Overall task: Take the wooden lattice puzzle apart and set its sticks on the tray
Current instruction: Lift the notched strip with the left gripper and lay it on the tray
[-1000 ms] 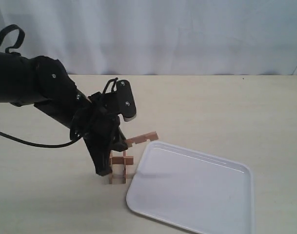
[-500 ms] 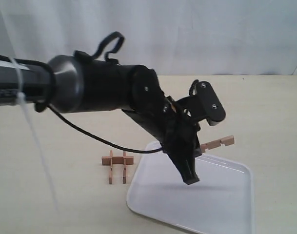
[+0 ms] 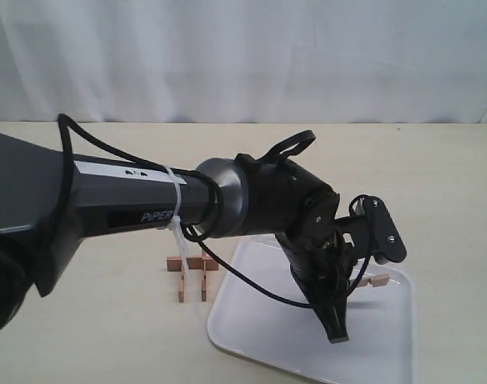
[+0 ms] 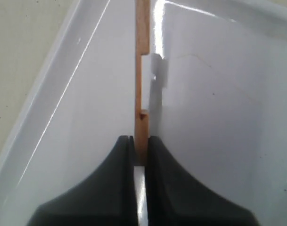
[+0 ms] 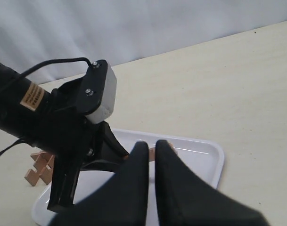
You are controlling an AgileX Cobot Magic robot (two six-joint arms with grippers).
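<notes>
Left end effector (image 4: 141,141), mine, clamps stick (image 4: 142,70) over tray (image 3: 387,336), lower right of frame. Lattice puzzle (image 3: 191,270) on surface (image 3: 435,176) just left of tray. Right end effector (image 5: 151,147) pinched narrow, empty.

Glossy black arm (image 3: 131,210), white PiPER stripe (image 3: 123,170) — white zip tie (image 3: 173,204), looped black cable (image 3: 303,134), curved matte-black tool (image 4: 141,141)

Pinching one notched stick (image 4: 142,84) edge-on between the black fingers (image 4: 105,188) of the left gripper (image 4: 141,141), over the white tray (image 4: 86,94); past the tray's raised rim, a strip of beige table (image 4: 20,47)
</notes>
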